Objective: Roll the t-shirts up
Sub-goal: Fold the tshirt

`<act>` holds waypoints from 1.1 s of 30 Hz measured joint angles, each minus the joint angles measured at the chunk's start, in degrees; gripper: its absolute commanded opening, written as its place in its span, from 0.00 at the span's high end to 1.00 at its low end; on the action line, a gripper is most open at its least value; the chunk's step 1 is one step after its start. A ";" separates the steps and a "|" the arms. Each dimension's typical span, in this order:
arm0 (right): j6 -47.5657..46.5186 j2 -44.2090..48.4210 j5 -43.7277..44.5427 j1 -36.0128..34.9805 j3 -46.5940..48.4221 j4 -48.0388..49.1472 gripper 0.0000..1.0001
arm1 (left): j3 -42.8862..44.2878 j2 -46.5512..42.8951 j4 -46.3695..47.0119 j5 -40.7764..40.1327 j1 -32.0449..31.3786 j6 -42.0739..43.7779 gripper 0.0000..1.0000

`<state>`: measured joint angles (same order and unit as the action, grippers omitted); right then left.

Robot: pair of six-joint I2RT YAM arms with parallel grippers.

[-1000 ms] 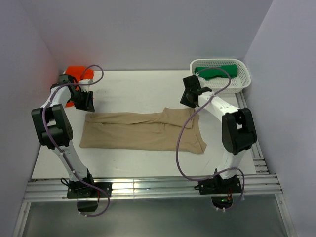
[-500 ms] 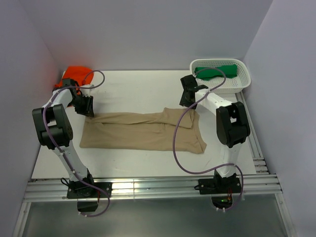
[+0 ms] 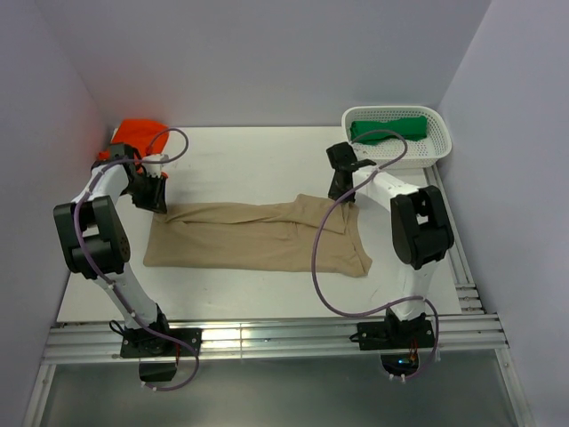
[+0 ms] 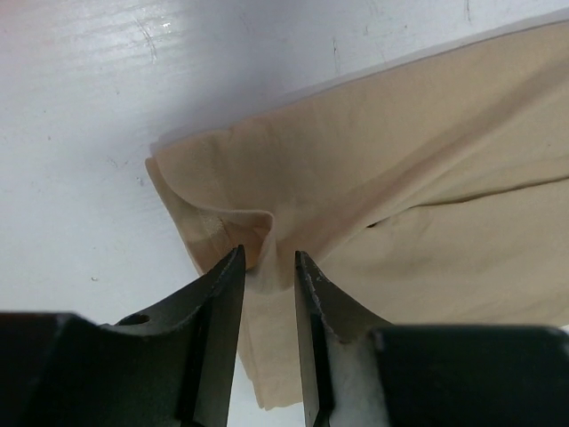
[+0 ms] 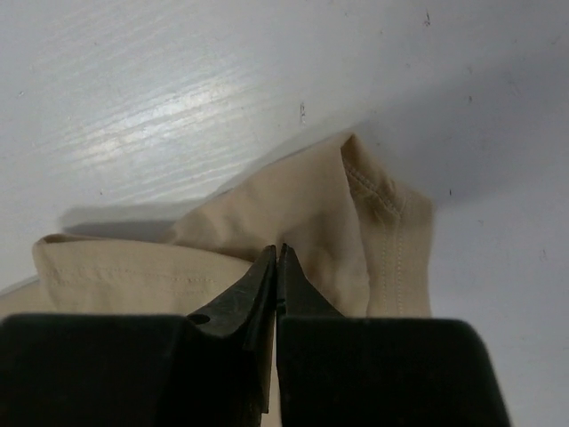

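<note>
1. The tan t-shirt (image 3: 258, 236) is laid flat on the white worktop (image 3: 249, 160) as a long band. It stretches between the two pairs of fingers, which are set on its two far corners.
2. The left fingers (image 4: 233, 267) are kept a narrow gap apart over the far left corner of the cloth. A small raised fold of the edge stands between their tips. This fold is not pinched.
3. The right fingers (image 5: 277, 258) are pressed together, with the tips down on the far right corner, just beside a stitched hem. It cannot be seen whether a layer of cloth is caught between them.
4. An orange t-shirt (image 3: 138, 133) is seen crumpled just beyond the left fingers, near the back wall.
5. A green t-shirt (image 3: 388, 129) is lying inside a white perforated basket (image 3: 440, 142), beyond the right fingers and to their right.
</note>
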<state>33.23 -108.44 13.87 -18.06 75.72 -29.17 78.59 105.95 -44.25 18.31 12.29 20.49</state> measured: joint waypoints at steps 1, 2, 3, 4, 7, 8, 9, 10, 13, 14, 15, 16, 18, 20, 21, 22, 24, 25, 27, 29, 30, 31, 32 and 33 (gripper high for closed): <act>0.07 0.57 -0.11 0.00 -0.50 0.02 0.99 | -0.26 -0.20 0.02 -0.11 0.00 0.09 0.66; 0.13 1.38 -0.24 0.00 -1.11 0.04 1.00 | -0.46 -0.37 0.00 -0.22 0.00 0.22 0.66; 0.17 2.29 -0.44 0.00 -1.66 0.02 1.00 | -0.59 -0.48 -0.04 -0.22 0.00 0.31 0.66; 0.17 3.23 -0.63 0.00 -2.27 0.24 1.00 | -0.66 -0.48 -0.20 -0.26 0.00 0.42 0.66; 0.44 7.78 -1.31 -0.20 -5.01 0.87 1.00 | -1.14 -0.50 -0.20 -0.31 0.00 0.87 0.68; 0.61 9.03 -1.40 -0.26 -5.77 0.90 1.00 | -1.36 -0.50 -0.22 -0.39 0.00 1.07 0.69; 0.79 10.86 -1.53 -0.37 -7.02 1.33 1.00 | -1.66 -0.55 -0.22 -0.57 0.00 1.18 0.69; 1.03 12.68 -1.57 -0.55 -8.33 1.49 1.00 | -1.95 -0.61 -0.20 -0.76 0.00 1.27 0.70; 1.90 17.73 -1.88 -1.53 -12.20 2.23 1.00 | -2.89 -1.40 -0.33 -1.27 0.00 1.31 0.73; 2.16 19.04 -1.92 -1.90 -13.25 2.40 1.00 | -3.15 -1.70 -0.31 -1.36 0.00 1.29 0.74; 2.49 20.61 -1.95 -2.38 -14.58 2.54 1.00 | -3.39 -2.03 -0.35 -1.44 0.00 1.31 0.75; 2.95 22.14 -1.95 -2.93 -15.89 2.54 1.00 | -3.52 -2.38 -0.50 -1.53 0.00 1.29 0.81; 3.45 24.39 -1.95 -3.78 -17.81 2.78 1.00 | -3.78 -3.21 -0.57 -1.66 0.02 1.29 0.85; 4.33 27.06 -1.95 -4.44 -20.35 2.80 1.00 | -4.11 -4.04 -0.61 -1.70 0.07 1.25 0.92; 4.61 28.06 -2.01 -4.90 -21.29 2.89 1.00 | -4.35 -4.55 -0.63 -1.70 0.15 1.27 0.94; 4.94 29.27 -1.99 -5.22 -22.45 2.86 1.00 | -4.59 -5.03 -0.66 -1.70 0.17 1.29 0.98; 5.57 31.21 -1.97 -5.73 -24.30 2.80 1.00 | -5.25 -6.08 -0.66 -1.75 0.28 1.25 1.00; 5.95 32.13 -1.95 -5.90 -25.27 2.80 1.00 | -5.55 -6.51 -0.63 -1.84 0.39 1.27 1.00; 6.54 33.59 -1.92 -6.10 -27.23 2.93 1.00 | -6.05 -7.19 -0.61 -1.97 0.68 1.29 1.00; 7.08 34.60 -1.90 -6.16 -28.94 2.86 1.00 | -6.58 -7.67 -0.63 -2.14 1.09 1.31 1.00; 7.43 35.08 -1.90 -6.19 -29.81 2.93 1.00 | -6.80 -7.85 -0.66 -2.16 1.38 1.31 1.00; 7.72 35.43 -1.90 -6.19 -30.58 2.95 1.00 | -6.95 -7.93 -0.70 -2.16 1.66 1.33 1.00; 7.96 35.69 -1.90 -6.19 -31.34 2.93 1.00 | -7.04 -7.98 -0.81 -2.19 2.08 1.33 1.00; 8.26 35.74 -1.88 -6.19 -31.91 2.93 1.00 | -7.06 -7.98 -0.85 -2.21 2.49 1.38 1.00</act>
<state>41.50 -72.71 11.99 -24.25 43.81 -26.24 71.53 97.97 -45.10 16.10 14.79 21.87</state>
